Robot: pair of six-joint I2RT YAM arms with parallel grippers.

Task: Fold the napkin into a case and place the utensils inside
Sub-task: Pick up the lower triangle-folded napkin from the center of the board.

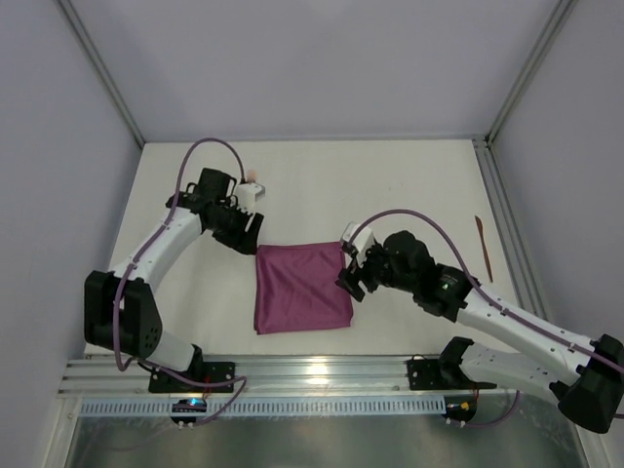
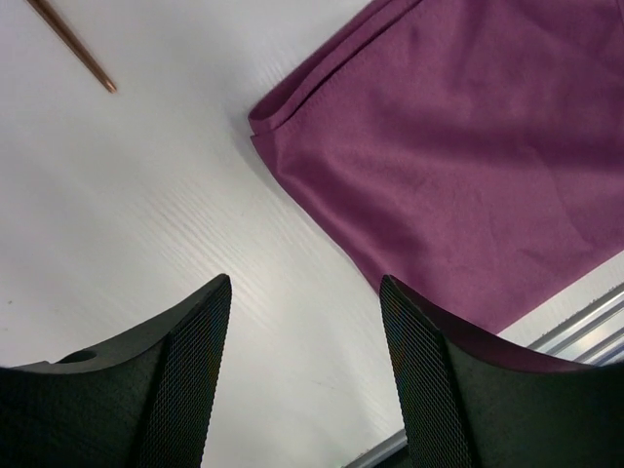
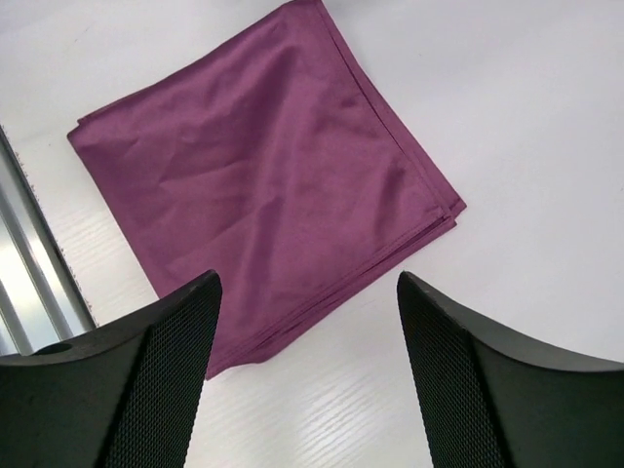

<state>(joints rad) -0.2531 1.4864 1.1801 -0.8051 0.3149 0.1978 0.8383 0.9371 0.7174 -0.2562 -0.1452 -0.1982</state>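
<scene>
The magenta-purple napkin (image 1: 302,288) lies folded into a layered square near the table's front middle. My left gripper (image 1: 252,237) is open and empty just off its far left corner; in the left wrist view (image 2: 304,370) the napkin (image 2: 458,146) lies to the right of the fingers (image 2: 195,370). My right gripper (image 1: 351,278) is open and empty at the napkin's right edge, over bare table in the right wrist view (image 3: 307,375), with the napkin (image 3: 263,185) ahead. One copper-brown utensil (image 1: 482,246) lies far right. A thin copper handle (image 2: 73,44) lies near my left gripper, and its pale rosy head (image 1: 253,176) shows behind the left wrist.
An aluminium rail (image 1: 322,370) runs along the table's near edge, also showing in the wrist views (image 3: 29,283). Frame posts (image 1: 507,224) border the table's right side. Grey walls enclose the back and sides.
</scene>
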